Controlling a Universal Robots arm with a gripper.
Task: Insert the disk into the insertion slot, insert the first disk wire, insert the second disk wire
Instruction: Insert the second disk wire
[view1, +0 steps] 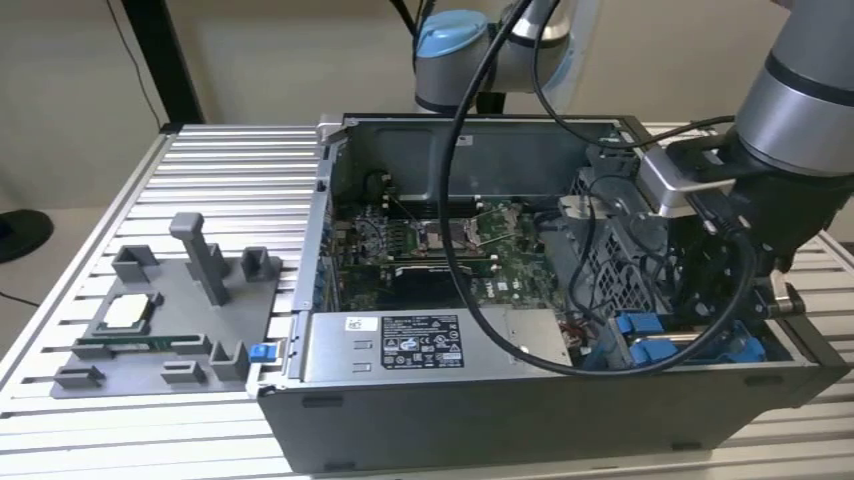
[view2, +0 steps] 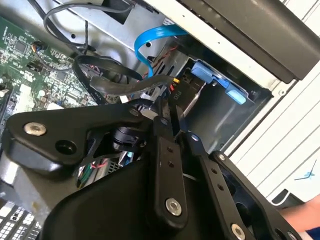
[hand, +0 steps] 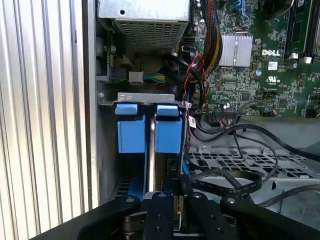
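We see the black hand open by a stiff black wire connector, best gripped by its rigid body, near the blue-framed silver disk.

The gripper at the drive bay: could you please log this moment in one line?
gripper: fingers open by black wire connector | location: beside blue carriers in insertion slot

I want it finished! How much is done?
The disk in its blue carrier looks seated in the insertion slot. The hand is open by a black wire plug beside it. Plugging the wires in looks left to do.
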